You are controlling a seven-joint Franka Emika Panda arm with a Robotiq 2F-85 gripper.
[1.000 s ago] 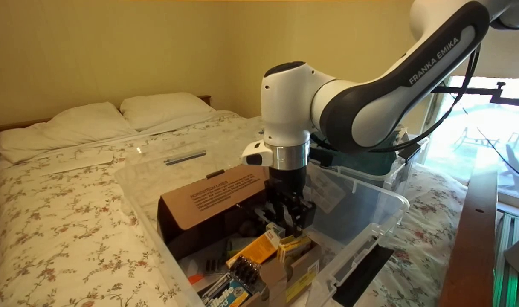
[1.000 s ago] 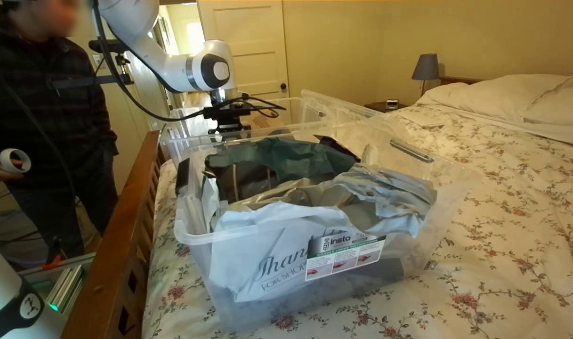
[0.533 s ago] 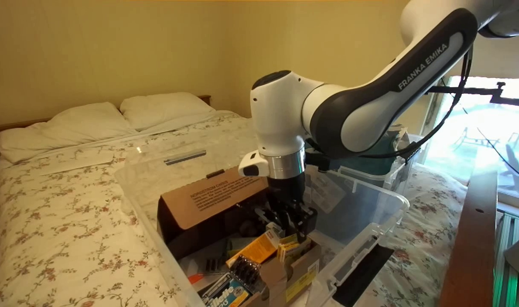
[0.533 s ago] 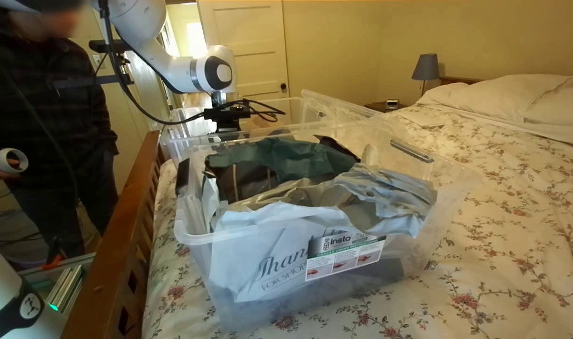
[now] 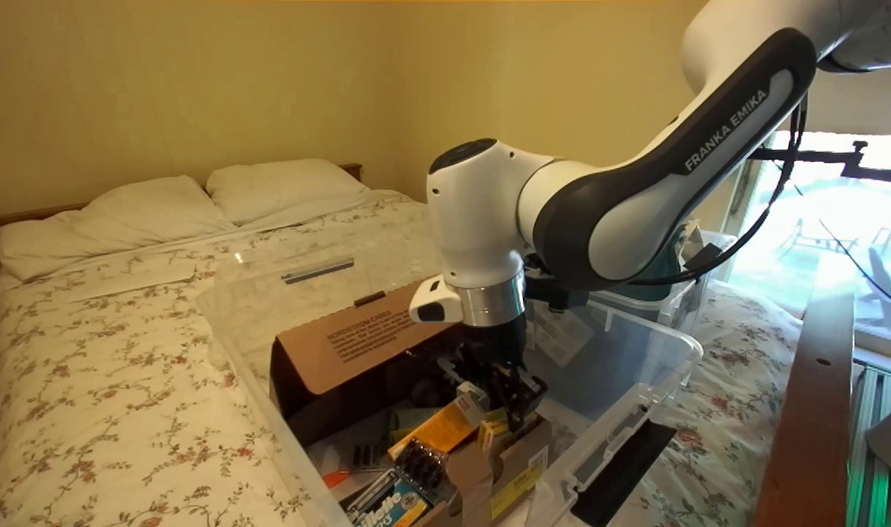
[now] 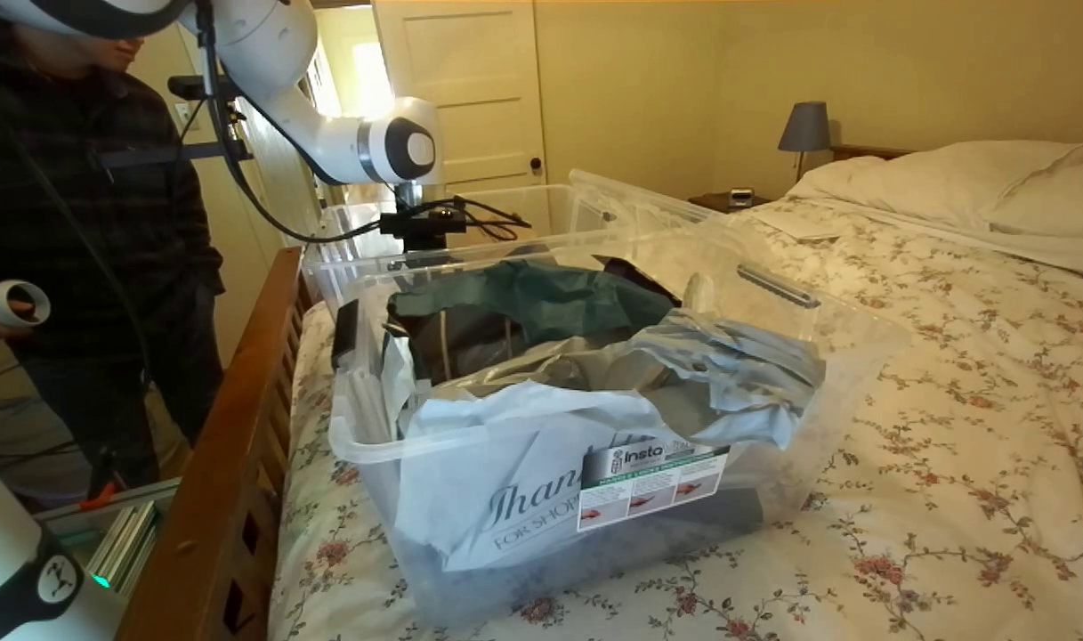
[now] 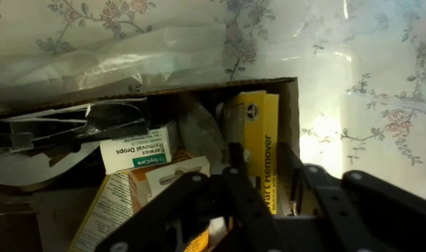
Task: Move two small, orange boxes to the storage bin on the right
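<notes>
Apparently, both transfers are left to be made: the yellow carton [image 7: 258, 129] and the orange carton [image 5: 441, 426] are held in the cardboard box [image 5: 523, 454] toward the railed edge of the bed [image 6: 968, 463], neither seen in the storage bin [image 6: 541, 583]. The yellow carton is flanked by the gripper [image 7: 262, 150], jaws parted, contact unconfirmed. Since a second ago, the gripper has been lowered.

Orange box 1 [image 5: 439, 426]: slanted, inside the near clear tub [image 5: 688, 353]
Orange box 2 [image 5: 493, 432]: just beside it, partly hidden
Fingers [image 5: 516, 416]: pointing down at orange box 2, contact unclear
Storage bin [image 5: 690, 285]: behind the tub, partly covered by the arm [image 5: 624, 219]
Pillows [image 5: 280, 189]: 2, back left
</notes>
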